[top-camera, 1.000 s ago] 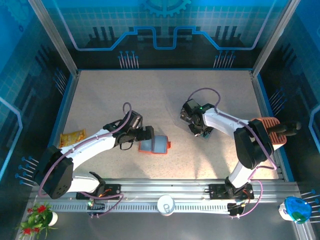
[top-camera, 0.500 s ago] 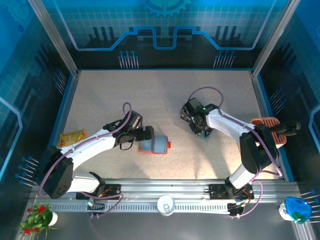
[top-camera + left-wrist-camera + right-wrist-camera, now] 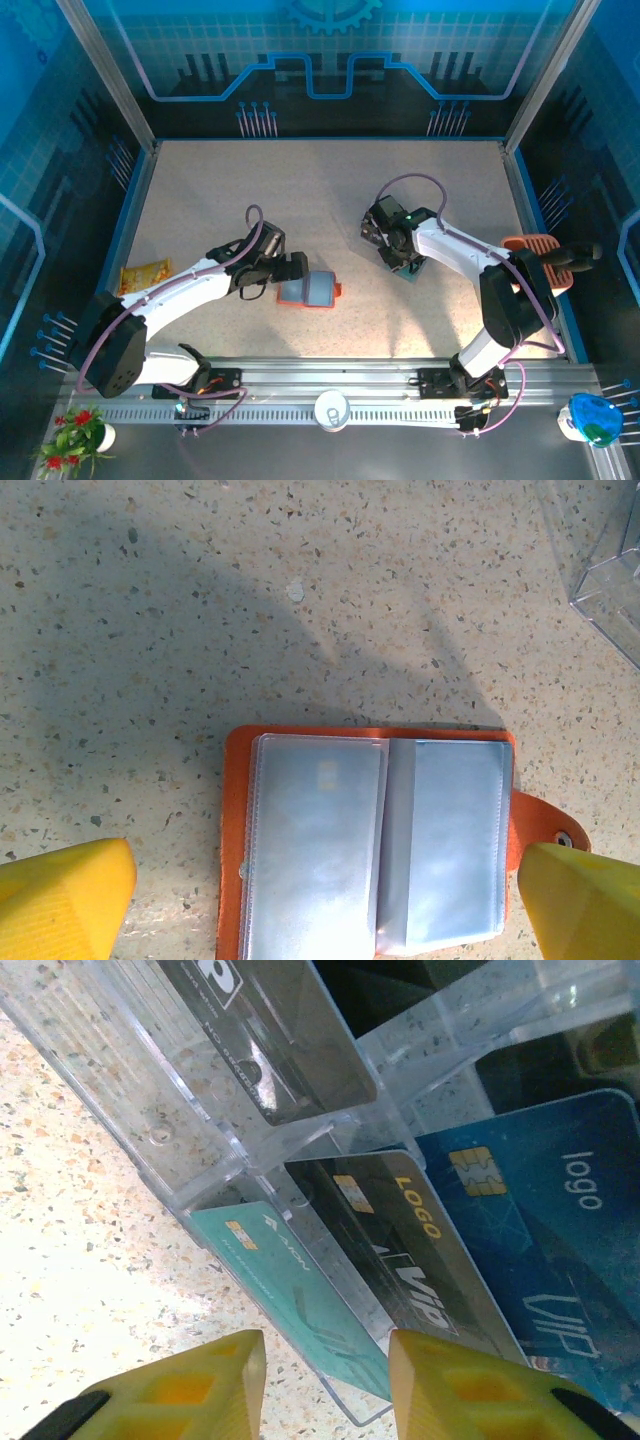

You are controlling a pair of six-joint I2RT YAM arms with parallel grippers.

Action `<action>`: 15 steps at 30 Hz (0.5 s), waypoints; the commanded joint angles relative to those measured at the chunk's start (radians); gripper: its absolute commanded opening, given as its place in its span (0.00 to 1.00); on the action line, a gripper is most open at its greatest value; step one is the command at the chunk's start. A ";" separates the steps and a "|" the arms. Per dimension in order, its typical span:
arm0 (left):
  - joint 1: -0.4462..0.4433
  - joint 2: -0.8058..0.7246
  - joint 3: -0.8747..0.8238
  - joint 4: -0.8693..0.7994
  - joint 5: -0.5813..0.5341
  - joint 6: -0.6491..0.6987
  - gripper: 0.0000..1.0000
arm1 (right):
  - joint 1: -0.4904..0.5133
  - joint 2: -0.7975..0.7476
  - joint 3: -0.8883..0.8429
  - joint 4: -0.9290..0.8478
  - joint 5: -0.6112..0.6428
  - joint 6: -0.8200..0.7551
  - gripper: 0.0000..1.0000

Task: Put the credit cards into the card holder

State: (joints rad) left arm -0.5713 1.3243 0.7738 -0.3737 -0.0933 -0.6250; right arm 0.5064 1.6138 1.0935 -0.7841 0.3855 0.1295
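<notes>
The card holder (image 3: 370, 840) lies open on the table, orange outside with grey clear pockets and a snap tab on its right. My left gripper (image 3: 320, 920) hovers over it, open wide, with a yellow finger on each side; in the top view the gripper (image 3: 293, 270) sits at the left edge of the card holder (image 3: 318, 290). The credit cards stand in a clear slotted stand (image 3: 200, 1160): a teal one (image 3: 300, 1290), a dark VIP one (image 3: 410, 1250) and a blue one (image 3: 540, 1220). My right gripper (image 3: 325, 1390) is open, its fingers either side of the teal card's lower end, with a gap on the left.
A terracotta slotted bin (image 3: 535, 245) sits at the table's right edge behind my right arm. A yellow snack packet (image 3: 145, 275) lies at the left edge. A corner of the clear stand (image 3: 610, 590) shows in the left wrist view.
My right arm has shifted slightly, with the gripper still over the card stand. The left arm and the card holder have not moved.
</notes>
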 commanded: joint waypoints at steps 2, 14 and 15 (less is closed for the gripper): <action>0.007 0.006 0.021 -0.023 0.027 0.021 0.99 | -0.014 0.038 0.005 0.010 0.009 -0.011 0.39; 0.008 0.006 0.014 -0.023 0.023 0.024 0.99 | -0.016 0.064 -0.024 0.032 -0.020 -0.006 0.29; 0.007 0.007 0.014 -0.021 0.024 0.024 0.99 | -0.016 0.055 -0.024 0.031 -0.022 -0.005 0.28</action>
State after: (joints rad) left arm -0.5713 1.3243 0.7738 -0.3737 -0.0875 -0.6247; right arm 0.5026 1.6958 1.0924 -0.7574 0.3889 0.1253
